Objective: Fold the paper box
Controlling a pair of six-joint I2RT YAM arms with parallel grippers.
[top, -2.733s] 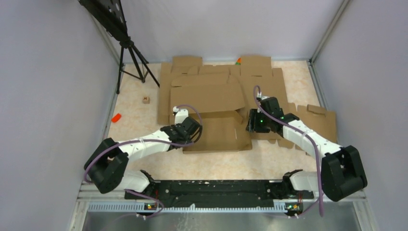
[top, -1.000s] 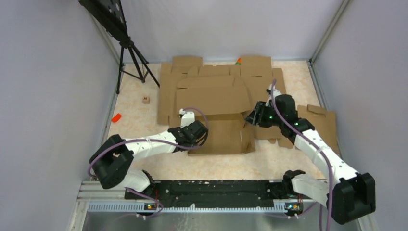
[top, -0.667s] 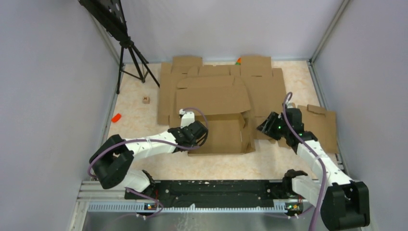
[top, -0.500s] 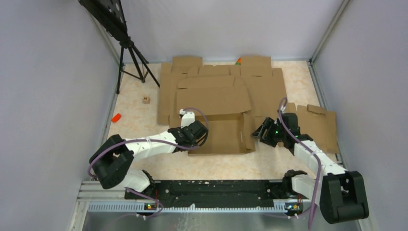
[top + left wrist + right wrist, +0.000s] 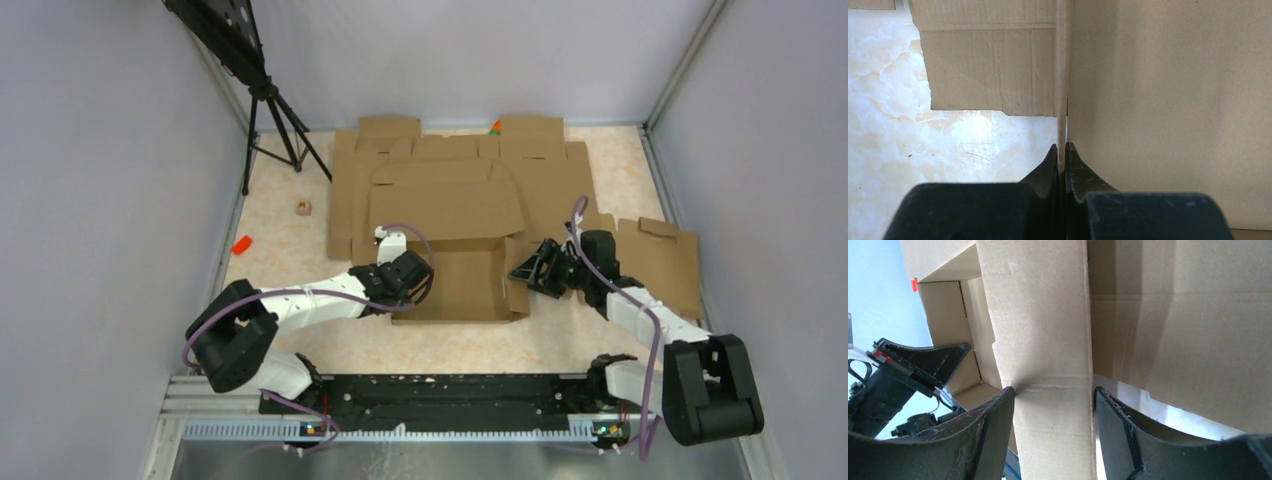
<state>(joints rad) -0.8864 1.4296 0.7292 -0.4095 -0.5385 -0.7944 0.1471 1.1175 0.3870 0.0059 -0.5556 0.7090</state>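
At the middle of the surface [image 5: 290, 250], just near of a spread of flat cardboard blanks [image 5: 440, 165], sits the paper box [image 5: 462, 285], floor down and side walls partly raised. The left gripper [image 5: 408, 273] has its jaws pressed together on the box's left wall, pinching the thin board edge-on. This probably holds that wall upright and anchors the box against sliding. The right gripper [image 5: 531, 272] straddles the right wall flap with jaws spread, one on each side and neither clearly clamping in the wrist view. It seems placed to steer that flap inward. The box's far edge lies against the blanks, and another blank [image 5: 660, 255] lies just right of the right arm, so sideways room looks tight there. Bare surface shows near of the box, the likelier side for any repositioning.
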